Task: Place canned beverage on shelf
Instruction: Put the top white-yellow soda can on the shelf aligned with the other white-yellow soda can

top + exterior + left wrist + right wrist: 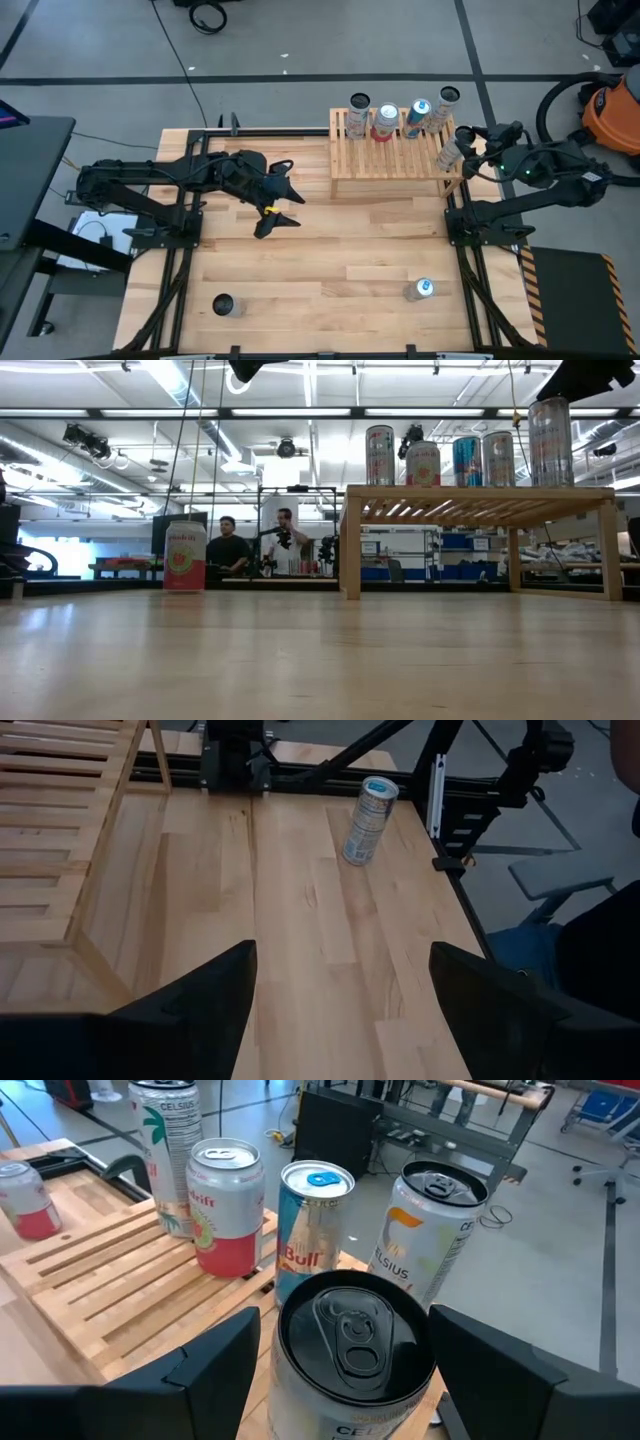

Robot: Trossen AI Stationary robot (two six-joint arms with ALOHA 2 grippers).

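Starting at the bottom of the high view, two cans stood alone on the table (320, 300): a dark-topped can (223, 305) at lower left and a silver can with a blue top (421, 290) at lower right, well apart from each other. In the low view, a pink and white can (185, 556) stood on the table at the left, and I could not tell for sure which of these it was.

Higher, left of the centre, the left gripper (279, 205) hung over bare wood with its jaws wide open and nothing between them. The left wrist view showed the same, with the silver can standing ahead of it.

At upper right, the right gripper (340, 1370) was part open around a Celsius can (352, 1360), its dark fingers (215, 1370) at both sides. In the high view, this can (451, 153) was at the right end of the shelf (395, 155), seemingly over its edge, but I could not tell if it touched the slats.

Farther back, four more cans stood upright in a row along the far side of the shelf: a second Celsius can (359, 112), a red and white can (386, 122), a Red Bull can (417, 117), and a third Celsius can (445, 105).

Beyond the table, two people (250, 550) stood in the room.
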